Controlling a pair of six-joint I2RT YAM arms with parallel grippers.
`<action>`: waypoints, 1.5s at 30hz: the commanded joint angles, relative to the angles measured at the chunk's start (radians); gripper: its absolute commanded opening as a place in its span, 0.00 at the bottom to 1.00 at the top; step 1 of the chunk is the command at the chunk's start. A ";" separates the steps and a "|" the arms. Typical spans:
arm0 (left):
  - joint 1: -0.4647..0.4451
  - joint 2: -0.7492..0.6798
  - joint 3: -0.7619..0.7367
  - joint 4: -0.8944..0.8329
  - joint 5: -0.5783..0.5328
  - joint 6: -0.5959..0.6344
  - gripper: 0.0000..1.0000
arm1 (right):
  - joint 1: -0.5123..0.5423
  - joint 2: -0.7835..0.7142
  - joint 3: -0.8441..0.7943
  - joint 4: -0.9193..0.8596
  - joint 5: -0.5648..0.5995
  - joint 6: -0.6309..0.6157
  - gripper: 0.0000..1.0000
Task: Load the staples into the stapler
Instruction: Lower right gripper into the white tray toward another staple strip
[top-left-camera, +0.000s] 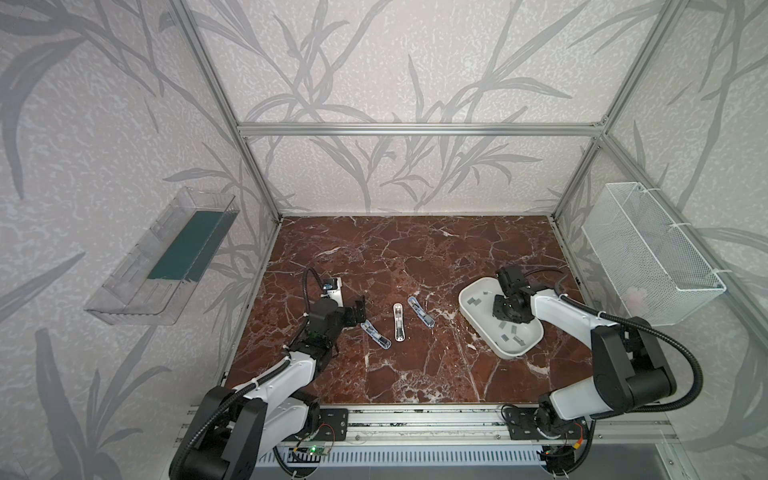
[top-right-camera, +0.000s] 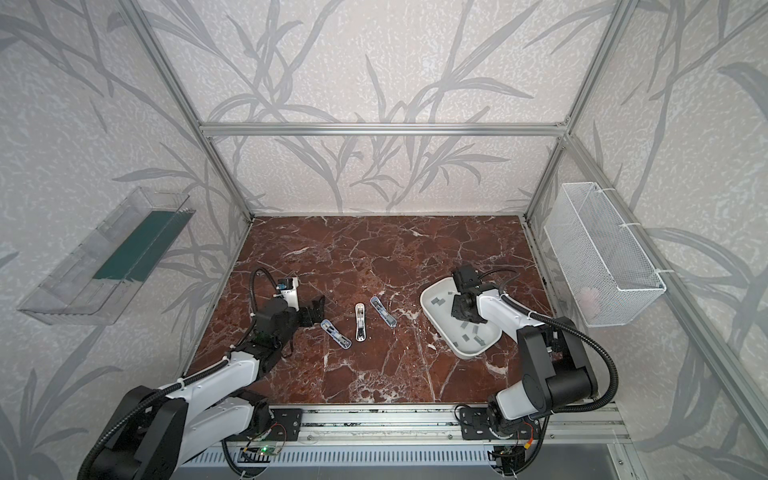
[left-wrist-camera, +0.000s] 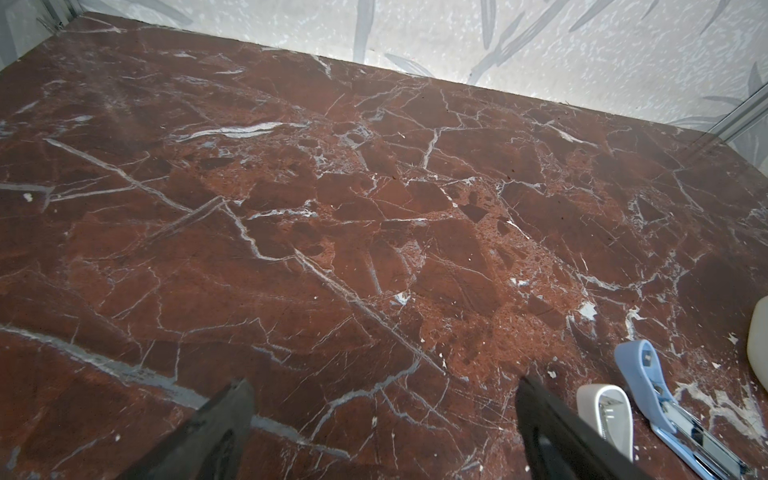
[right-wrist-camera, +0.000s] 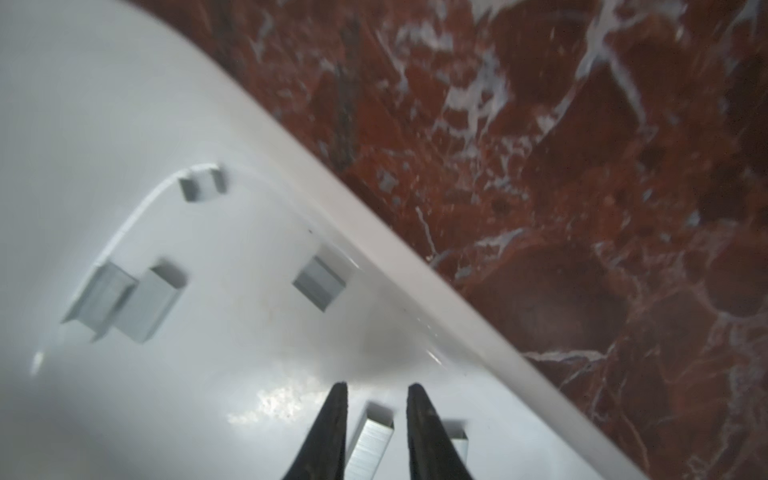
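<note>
Right hand (right-wrist-camera: 378, 386) sits down in the white tray (top-left-camera: 478, 286) at the right of a top view, fingers narrowly parted astride one staple strip (right-wrist-camera: 370, 440), not yet pinching it. Next, I judge: close, lift and carry it to the opened white stapler (top-left-camera: 398, 322) mid-frame. Left hand (left-wrist-camera: 384, 382) is spread wide and empty.

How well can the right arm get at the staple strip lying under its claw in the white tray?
Probably yes. The right claw hangs low in the white tray, its tips on either side of the staple strip, with nothing between, though another strip close beside it might get nudged.
</note>
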 joint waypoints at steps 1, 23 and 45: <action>-0.009 -0.003 0.027 -0.005 -0.007 0.010 0.99 | 0.000 -0.012 -0.021 0.031 -0.031 0.125 0.31; -0.016 -0.036 0.000 0.021 -0.014 0.016 0.99 | 0.019 0.084 -0.010 0.036 -0.011 0.160 0.20; -0.021 -0.026 0.006 0.020 -0.012 0.022 0.99 | 0.041 0.022 -0.029 -0.016 0.023 0.197 0.31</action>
